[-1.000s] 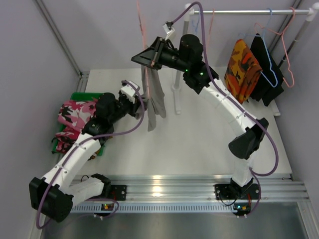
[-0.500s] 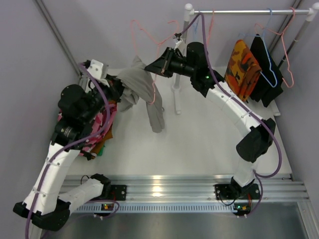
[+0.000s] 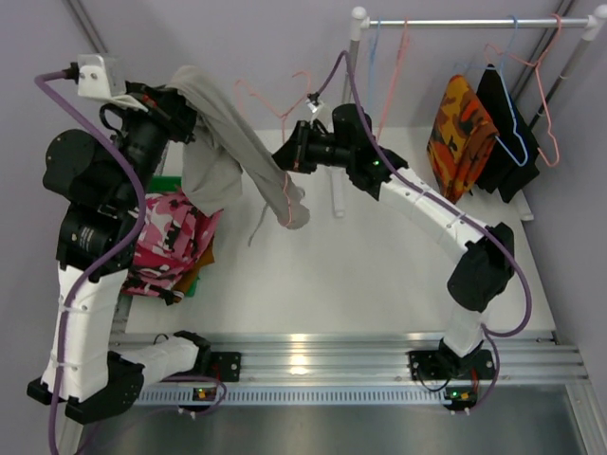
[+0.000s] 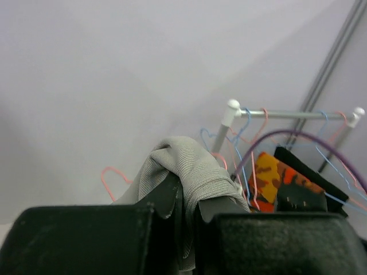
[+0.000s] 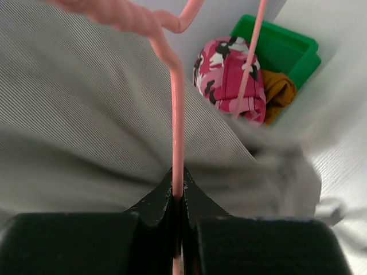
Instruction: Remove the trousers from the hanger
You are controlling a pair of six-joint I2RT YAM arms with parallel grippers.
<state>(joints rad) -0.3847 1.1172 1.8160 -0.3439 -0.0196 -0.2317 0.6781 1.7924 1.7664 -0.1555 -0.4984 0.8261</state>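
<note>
The white counter (image 3: 379, 275) carries a clothes rail (image 3: 474, 21) at its far right. The light grey trousers (image 3: 213, 166) are lifted high over the counter's left side. Their top is bunched in the left hand (image 4: 186, 206), which is pressed tight on a fold of the cloth. Their lower end trails down to the right and lies against the wire of the pink hanger (image 5: 178, 114). Whether the cloth is free of that wire cannot be told.

The floral trousers (image 3: 166, 237) lie heaped below the raised left arm, which hides part of them from above. An orange-patterned garment (image 3: 460, 123) and a black garment (image 3: 503, 118) hang on the rail, well apart from both arms. The green bin (image 5: 298, 57) under the floral trousers also holds the rust-brown trousers (image 5: 279, 91).

The right hand (image 5: 178, 200) pinches the hanger's thin wire between closed fingers. Grey cloth fills most of its wrist view, blocking the counter behind.
</note>
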